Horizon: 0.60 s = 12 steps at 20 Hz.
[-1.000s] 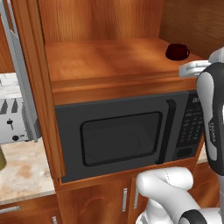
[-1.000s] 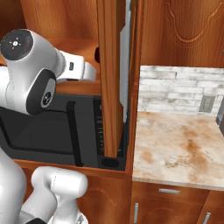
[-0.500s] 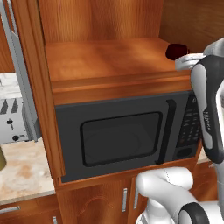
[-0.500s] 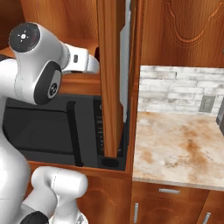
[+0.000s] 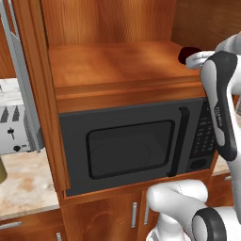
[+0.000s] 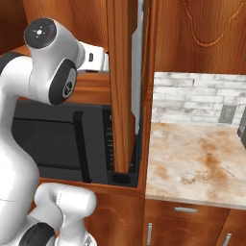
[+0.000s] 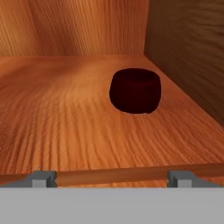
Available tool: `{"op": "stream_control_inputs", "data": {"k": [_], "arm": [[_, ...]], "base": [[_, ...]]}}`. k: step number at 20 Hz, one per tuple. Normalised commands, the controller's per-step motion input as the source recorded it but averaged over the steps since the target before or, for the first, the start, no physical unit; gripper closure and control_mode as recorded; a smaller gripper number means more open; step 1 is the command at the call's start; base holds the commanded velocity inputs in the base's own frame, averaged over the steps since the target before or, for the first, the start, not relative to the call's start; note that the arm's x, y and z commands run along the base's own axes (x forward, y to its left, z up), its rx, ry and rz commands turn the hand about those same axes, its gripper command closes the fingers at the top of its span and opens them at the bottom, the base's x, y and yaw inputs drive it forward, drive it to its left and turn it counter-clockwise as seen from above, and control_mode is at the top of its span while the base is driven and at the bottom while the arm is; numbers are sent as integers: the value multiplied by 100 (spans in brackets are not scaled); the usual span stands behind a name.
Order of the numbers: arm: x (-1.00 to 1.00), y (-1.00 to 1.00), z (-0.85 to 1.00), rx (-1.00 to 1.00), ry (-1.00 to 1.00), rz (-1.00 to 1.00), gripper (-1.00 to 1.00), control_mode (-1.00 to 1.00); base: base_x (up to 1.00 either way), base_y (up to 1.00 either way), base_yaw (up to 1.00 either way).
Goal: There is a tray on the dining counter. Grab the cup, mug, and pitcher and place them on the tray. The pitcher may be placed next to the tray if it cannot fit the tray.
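Mug [image 7: 134, 90] on wooden shelf [image 7: 65, 118] (upright), claw [image 7: 112, 178] wide — apart.

Black microwave [image 5: 136, 148] under wooden shelf [image 5: 113, 63]; toaster [image 5: 14, 129]

White glossy arm [image 6: 19, 158] showing rounded, tube-like links, wearing dark grey joint sections. Round dark grey cap [image 6: 41, 31] sitting on the wrist housing at 11 o'clock in the right base view, carrying a small red dot and tiny pale marks. Second dark oval disc [image 6: 62, 86] showing below it, also with small marks. Forearm link [image 5: 221, 103] at 3 o'clock in the left base view showing a long dark grey panel bearing small pale lettering, too small to read. Bulbous white base segments [image 5: 176, 200] sitting at 5 o'clock, ending in a dark ring. Finger tips [image 7: 41, 178] looking small, grey, blocky.
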Motion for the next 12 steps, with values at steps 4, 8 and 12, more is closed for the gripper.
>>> {"op": "stream_control_inputs", "data": {"k": [4, 8, 12], "arm": [[23, -16, 0, 0, 0, 0, -100, -100], [18, -22, 0, 0, 0, 0, -100, -100], [17, -16, 0, 0, 0, 0, -100, -100]], "base": [[0, 0, 0], [0, 0, 0], [0, 0, 0]]}}
